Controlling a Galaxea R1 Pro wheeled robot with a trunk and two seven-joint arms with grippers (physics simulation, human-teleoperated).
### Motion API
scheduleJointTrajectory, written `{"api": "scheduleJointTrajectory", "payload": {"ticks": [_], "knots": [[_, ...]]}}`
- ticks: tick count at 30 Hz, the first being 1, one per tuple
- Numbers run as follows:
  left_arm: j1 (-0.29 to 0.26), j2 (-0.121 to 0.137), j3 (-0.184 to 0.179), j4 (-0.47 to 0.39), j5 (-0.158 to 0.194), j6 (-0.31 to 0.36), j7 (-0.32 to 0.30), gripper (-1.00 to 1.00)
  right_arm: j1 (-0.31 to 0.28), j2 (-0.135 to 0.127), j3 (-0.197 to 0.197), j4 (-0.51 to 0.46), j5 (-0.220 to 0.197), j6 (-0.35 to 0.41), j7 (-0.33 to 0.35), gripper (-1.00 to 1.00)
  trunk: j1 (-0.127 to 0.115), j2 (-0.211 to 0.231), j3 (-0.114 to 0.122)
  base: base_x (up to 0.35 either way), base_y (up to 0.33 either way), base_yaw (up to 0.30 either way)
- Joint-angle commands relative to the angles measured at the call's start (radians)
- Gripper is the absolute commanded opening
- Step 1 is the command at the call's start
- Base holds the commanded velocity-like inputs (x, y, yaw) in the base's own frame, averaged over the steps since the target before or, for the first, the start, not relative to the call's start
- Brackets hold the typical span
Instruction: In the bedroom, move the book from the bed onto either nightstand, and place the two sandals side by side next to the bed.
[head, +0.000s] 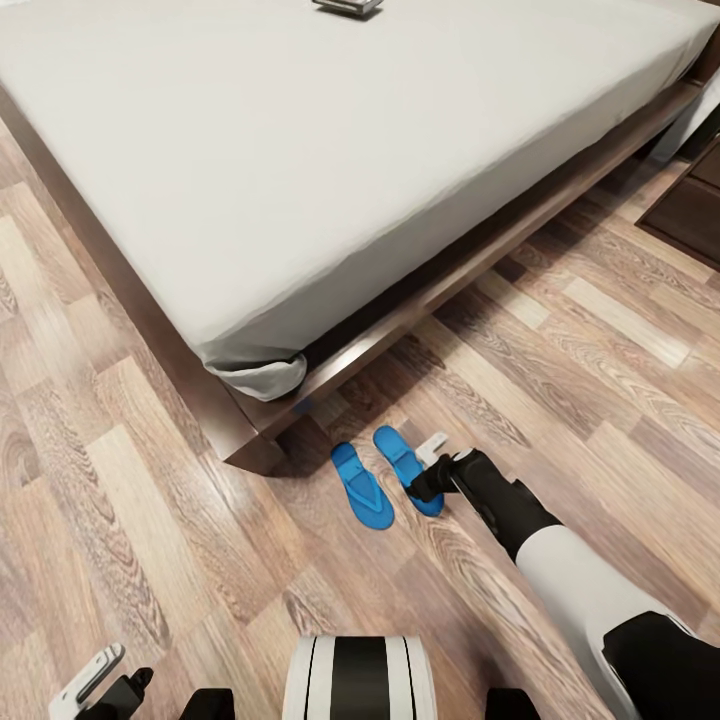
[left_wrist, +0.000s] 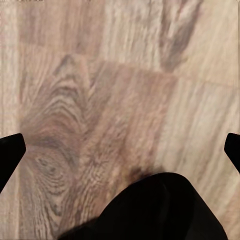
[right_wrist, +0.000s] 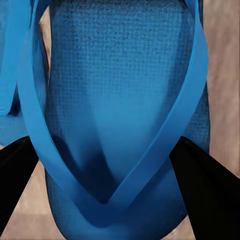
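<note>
Two bright blue sandals lie side by side on the wood floor just off the bed's (head: 300, 180) near corner. The left sandal (head: 362, 487) lies free. My right gripper (head: 428, 475) is down at the toe end of the right sandal (head: 400, 457). In the right wrist view this sandal (right_wrist: 120, 100) sits between the black fingers (right_wrist: 205, 185), which press against its edges, so the gripper is shut on it. The book (head: 346, 6) lies on the mattress at the far edge. My left gripper (head: 95, 682) hangs open over bare floor, nothing between its fingertips (left_wrist: 10, 152).
The bed's dark wooden frame (head: 250, 440) juts out close to the sandals. A dark-brown nightstand (head: 695, 210) stands at the right edge beyond the bed's side. Open plank floor (head: 150, 520) spreads left and right of my base (head: 360, 680).
</note>
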Motion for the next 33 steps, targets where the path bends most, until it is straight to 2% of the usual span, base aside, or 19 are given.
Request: {"api": "scheduleJointTrajectory", "payload": {"ticks": [1, 7, 27, 28, 33], "knots": [[0.0, 0.001, 0.0, -0.003, 0.006, 0.004, 0.006, 1.0, -0.001, 0.002, 0.003, -0.002, 0.013, 0.002, 0.004, -1.0, 0.0, 0.0, -0.001, 0.0, 0.0, 0.0], [0.001, 0.003, -0.006, -0.006, -0.003, 0.012, 0.01, 1.0, -0.004, 0.015, 0.004, -0.003, 0.014, 0.003, 0.003, -1.0, 0.0, 0.0, -0.001, 0.042, 0.047, 0.0], [0.002, 0.0, -0.011, -0.007, -0.003, 0.013, 0.011, 1.0, -0.004, 0.017, 0.003, -0.002, 0.014, 0.013, 0.003, -1.0, 0.0, 0.0, -0.001, 0.017, 0.028, 0.0], [0.002, 0.0, -0.011, -0.007, -0.003, 0.013, 0.011, 1.0, -0.004, 0.017, 0.003, -0.002, 0.014, 0.013, 0.002, 1.0, 0.0, 0.0, -0.001, 0.0, 0.0, 0.0], [0.002, 0.0, -0.011, -0.007, -0.003, 0.013, 0.01, 1.0, -0.004, 0.017, 0.002, -0.002, 0.014, 0.013, 0.002, 1.0, 0.0, 0.0, -0.001, 0.0, 0.0, 0.0]]}}
